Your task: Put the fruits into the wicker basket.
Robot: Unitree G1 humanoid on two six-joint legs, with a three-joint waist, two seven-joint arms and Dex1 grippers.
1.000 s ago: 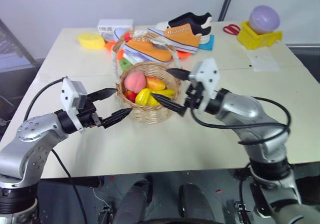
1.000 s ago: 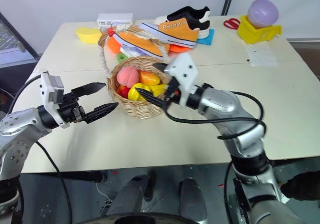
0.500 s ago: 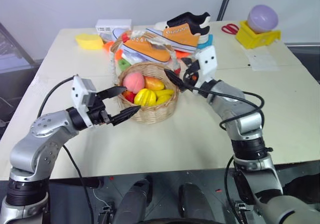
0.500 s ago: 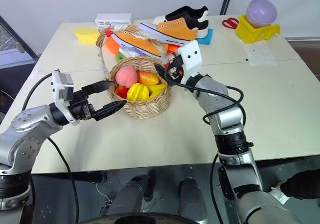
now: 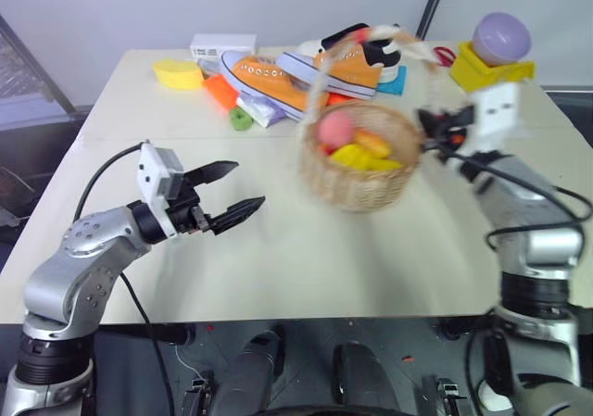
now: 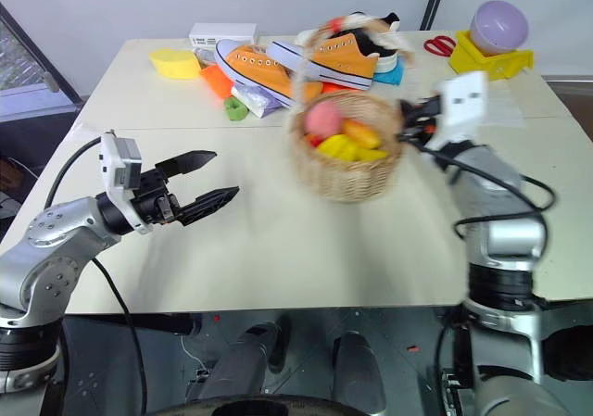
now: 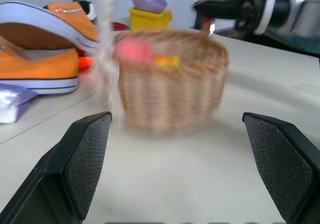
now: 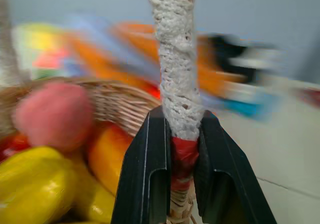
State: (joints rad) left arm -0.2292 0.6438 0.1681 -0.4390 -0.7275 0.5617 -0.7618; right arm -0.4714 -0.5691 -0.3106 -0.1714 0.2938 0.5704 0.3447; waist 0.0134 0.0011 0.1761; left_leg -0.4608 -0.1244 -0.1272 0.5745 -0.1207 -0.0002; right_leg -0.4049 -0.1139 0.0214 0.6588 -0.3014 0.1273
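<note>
No brand, label or writing can be read on anything here.

One wicker basket [image 5: 359, 169] swings over the pale surface [image 5: 278, 249]. Its tall handle [image 8: 175, 59], wrapped in pale cloth, rises between the two black fingers of the right gripper [image 8: 182, 149], whose jaws are closed tight on it low down, near the rim. Inside the basket, just beyond those jaws, lie one round pink peach [image 8: 52, 115], one orange-red mango [image 8: 107, 154] beside it, and yellow bananas [image 8: 35, 181] in front; how many bananas there are cannot be told through the blur. The fruits of the task are therefore in the basket.

The left gripper [image 5: 233, 194] hangs over bare surface with its jaws spread wide and nothing between them. From its wrist view the basket is ahead of the open jaws, well apart from both fingertips.

Beyond the basket, far from either pair of jaws, lie two orange shoes [image 6: 255, 69], one small green round piece [image 6: 236, 110], one yellow sponge [image 6: 174, 62], one white box [image 6: 222, 36], one pair of red scissors [image 6: 437, 45] and one purple bowl on one yellow box [image 6: 500, 29].
</note>
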